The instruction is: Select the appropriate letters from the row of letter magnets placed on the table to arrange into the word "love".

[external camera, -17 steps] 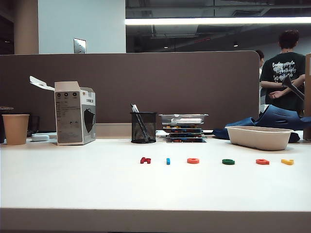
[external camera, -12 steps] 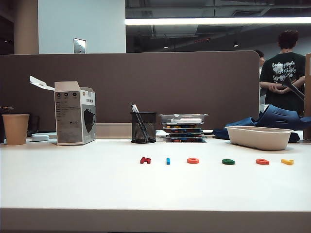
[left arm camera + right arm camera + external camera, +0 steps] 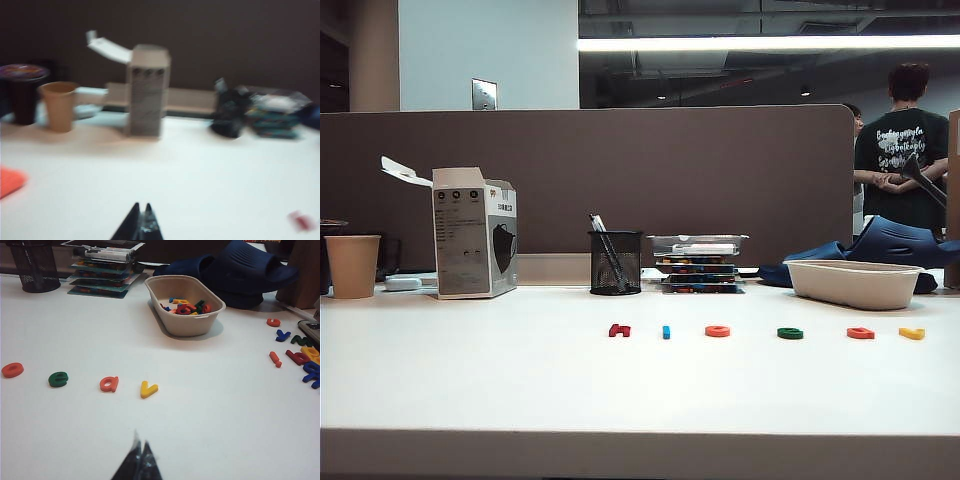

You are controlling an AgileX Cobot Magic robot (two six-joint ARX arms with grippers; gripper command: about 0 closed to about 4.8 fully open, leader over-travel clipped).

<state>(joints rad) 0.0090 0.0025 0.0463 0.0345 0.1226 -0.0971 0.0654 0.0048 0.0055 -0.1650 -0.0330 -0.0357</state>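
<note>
On the white table (image 3: 470, 380) lies a row of tiny letter magnets: dark red (image 3: 619, 330), blue bar (image 3: 666, 332), orange-red ring (image 3: 717, 331), green (image 3: 790, 333), orange-red "a" (image 3: 860, 333) and yellow "v" (image 3: 911, 333). The right wrist view shows the ring (image 3: 12, 370), green "e" (image 3: 58, 379), "a" (image 3: 109, 384) and "v" (image 3: 148, 388). My right gripper (image 3: 140, 446) is shut and empty, well short of the "v". My left gripper (image 3: 141, 206) is shut and empty over bare table; a blurred red letter (image 3: 301, 220) lies off to its side. Neither arm shows in the exterior view.
A paper cup (image 3: 352, 266), an open carton (image 3: 472, 232), a mesh pen holder (image 3: 615, 262) and stacked cases (image 3: 698, 262) line the back. A beige tub (image 3: 184, 305) holds spare letters, and more loose letters (image 3: 297, 347) lie to the right of it. A person (image 3: 903, 150) stands behind the divider.
</note>
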